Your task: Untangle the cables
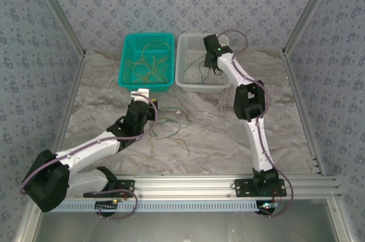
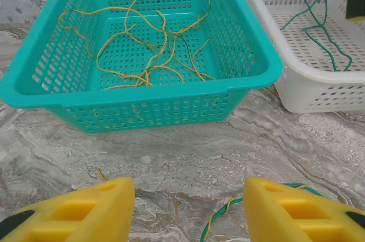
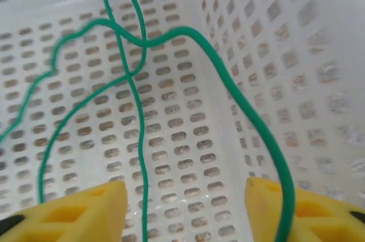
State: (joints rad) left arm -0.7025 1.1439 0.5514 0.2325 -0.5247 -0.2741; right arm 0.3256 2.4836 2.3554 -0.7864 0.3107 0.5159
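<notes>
White basket (image 3: 319, 53) mesh lies behind green cables (image 3: 139, 122) threading the spread right gripper (image 3: 185, 196).

Thin yellow-tan cables (image 2: 151, 53) lay in a loose, looping tangle inside the teal basket (image 2: 142, 113). Dark green cables (image 3: 185, 31) crossed each other just right of that basket, while mixed green and yellow cables (image 1: 174, 129) sprawled curled in front of it.
</notes>
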